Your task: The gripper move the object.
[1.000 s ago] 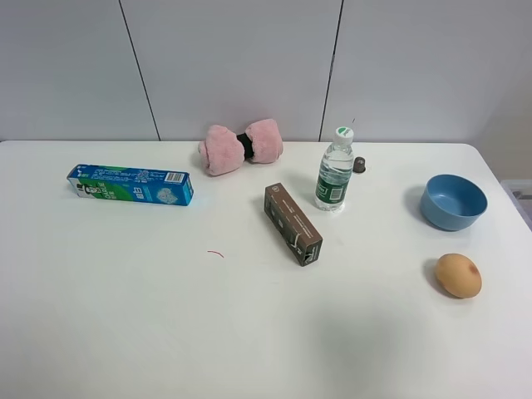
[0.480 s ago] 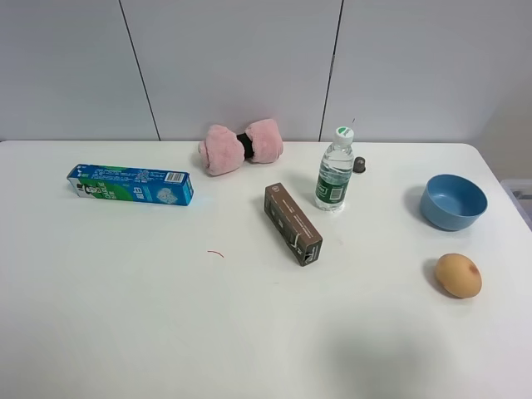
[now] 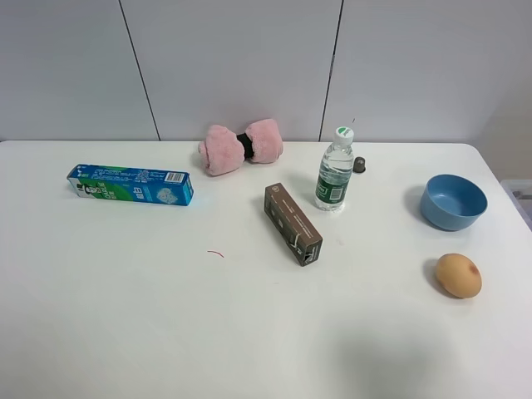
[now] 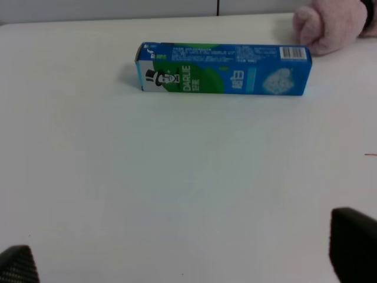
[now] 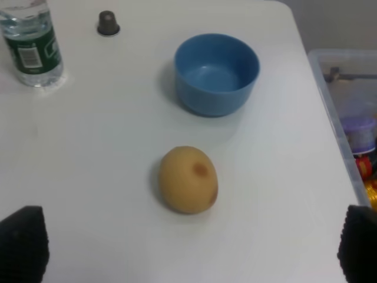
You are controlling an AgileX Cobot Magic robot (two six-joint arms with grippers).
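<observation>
Nothing on the table (image 3: 125,316) has shifted since a second ago. Both grippers, left gripper (image 4: 177,268) and right gripper (image 5: 191,247), hang spread wide and empty, while the bottle (image 3: 335,170) stands upright just beside the brown box (image 3: 293,224). Being tall and narrow, it could tip if a finger strikes it high.

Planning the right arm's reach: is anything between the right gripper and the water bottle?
Nothing visible blocks it. In the right wrist view the water bottle stands beyond bare table; the fruit and blue bowl sit off to one side.

White table (image 3: 125,332) under even light, pale panelled wall (image 3: 233,58) with dark seams behind; clear bin (image 5: 347,100) of clutter beside the far edge.
</observation>
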